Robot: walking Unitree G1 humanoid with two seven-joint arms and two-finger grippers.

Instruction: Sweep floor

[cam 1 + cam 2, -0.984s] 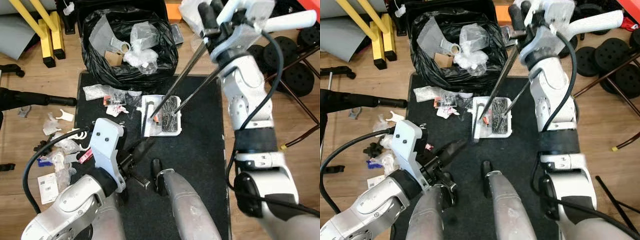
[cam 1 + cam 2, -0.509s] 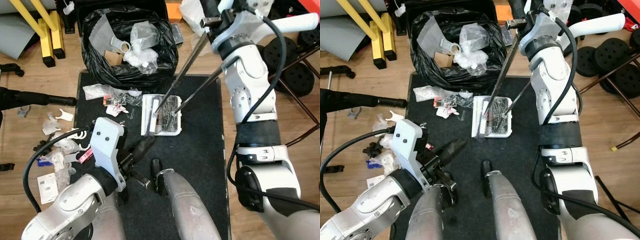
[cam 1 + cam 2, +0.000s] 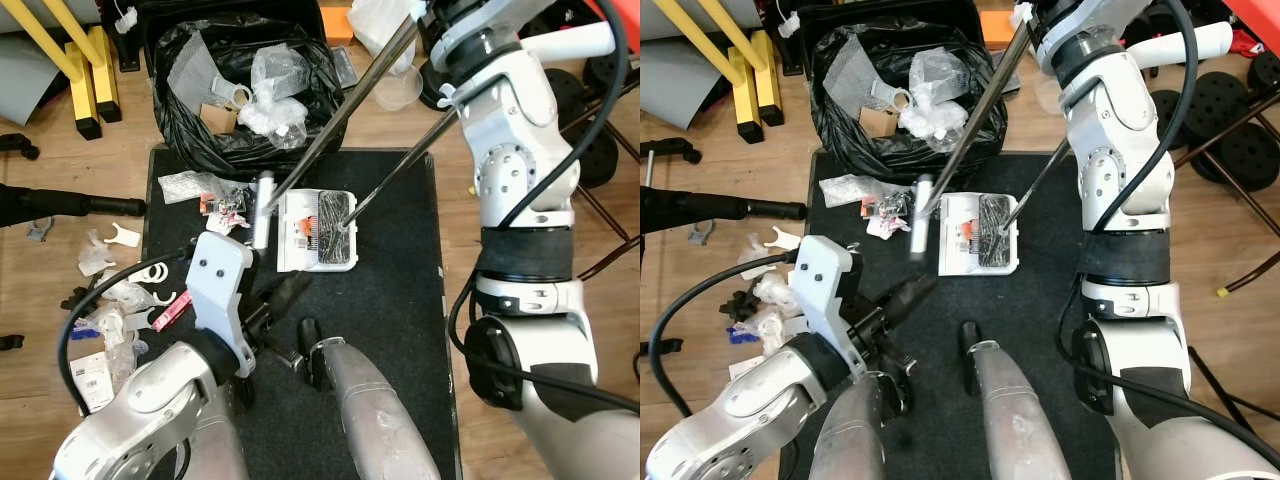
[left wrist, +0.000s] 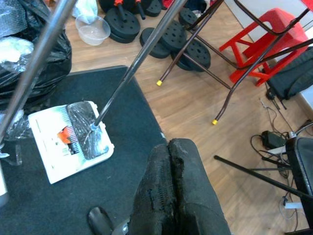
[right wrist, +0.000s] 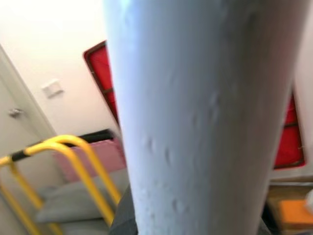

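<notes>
A long metal broom handle (image 3: 340, 105) slants down from my right gripper (image 3: 425, 12), which is shut on it at the top edge of the view. The grey broom head (image 3: 262, 205) hovers by the left side of a white dustpan (image 3: 318, 232). The dustpan lies on a black mat (image 3: 400, 300) and holds dark debris and an orange scrap. Its own thin handle (image 3: 400, 170) rises toward my right forearm. My left gripper (image 3: 290, 290) is shut and empty, low over the mat near the dustpan; its fingers (image 4: 171, 186) press together.
An open black trash bag (image 3: 245, 90) full of plastic stands behind the mat. Litter (image 3: 205, 188) lies at the mat's far left corner, and more litter (image 3: 110, 290) lies on the wooden floor to the left. Yellow frame legs (image 3: 85, 60), weight plates (image 3: 610, 70) and a clear cup (image 3: 398, 88) stand around.
The broom head has swung left, off the dustpan to its left edge. My right arm has risen and the handle now slants less steeply. The left arm has stayed put.
</notes>
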